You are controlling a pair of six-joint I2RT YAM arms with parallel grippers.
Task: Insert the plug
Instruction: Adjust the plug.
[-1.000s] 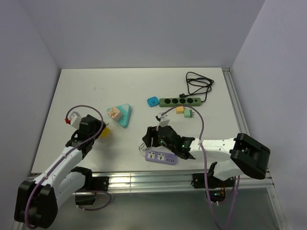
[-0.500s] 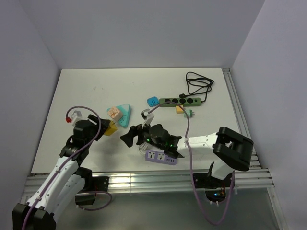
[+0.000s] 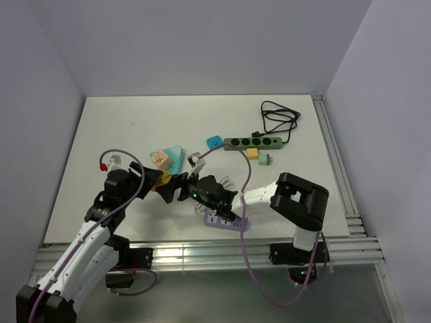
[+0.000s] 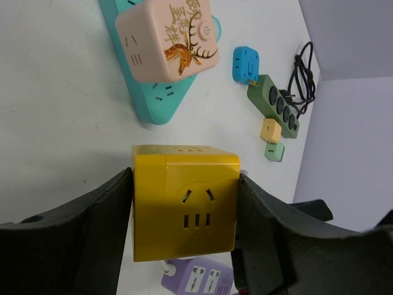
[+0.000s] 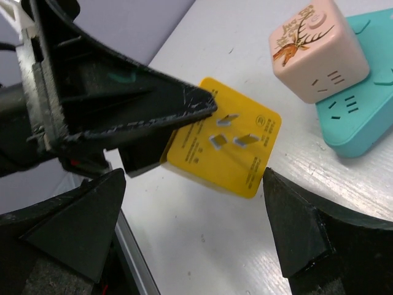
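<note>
Left jaws around yellow plug (image 4: 184,206) over white table (image 3: 101,134), grey walls (image 3: 202,47)

White table (image 3: 121,128), plain lavender walls (image 3: 202,47)

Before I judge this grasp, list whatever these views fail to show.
Top view: the yellow cube is mostly covered by the left pincer and right pincer.
Top view: the purple strip lies partly under the right arm.
Left wrist view: that strip is cut by the bottom edge.
Right wrist view: the teal strip is cut by the right edge.
</note>
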